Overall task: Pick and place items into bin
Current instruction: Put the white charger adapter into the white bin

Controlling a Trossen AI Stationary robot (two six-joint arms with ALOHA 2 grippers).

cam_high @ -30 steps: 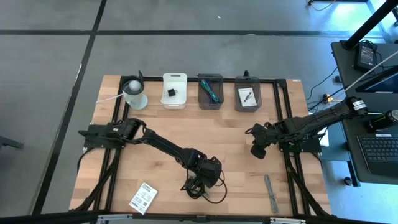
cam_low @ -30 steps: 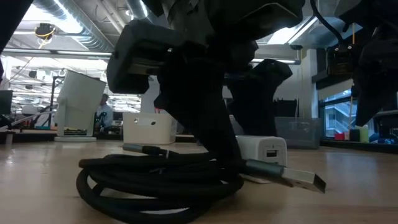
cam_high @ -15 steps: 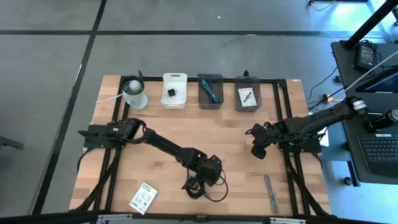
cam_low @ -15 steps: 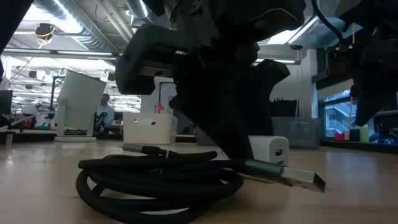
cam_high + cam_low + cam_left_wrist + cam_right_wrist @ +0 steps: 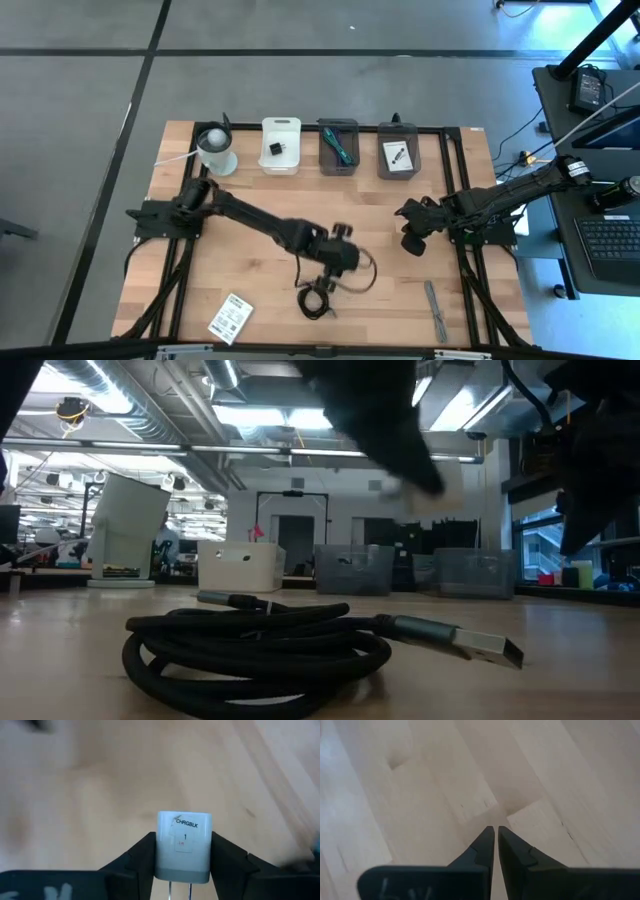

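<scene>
Wooden tabletop (image 5: 260, 190) below, the left gripper (image 5: 182, 855) pinches a white charger block (image 5: 183, 845); carry it level to the white bin (image 5: 281, 147). Right gripper (image 5: 493, 845) waits, pressed together.

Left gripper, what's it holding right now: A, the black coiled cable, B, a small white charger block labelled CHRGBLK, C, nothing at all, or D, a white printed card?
B. In the left wrist view the left gripper is clamped on both sides of the white charger block with CHRGBLK printed on it, while the black coiled cable lies on the table.
</scene>
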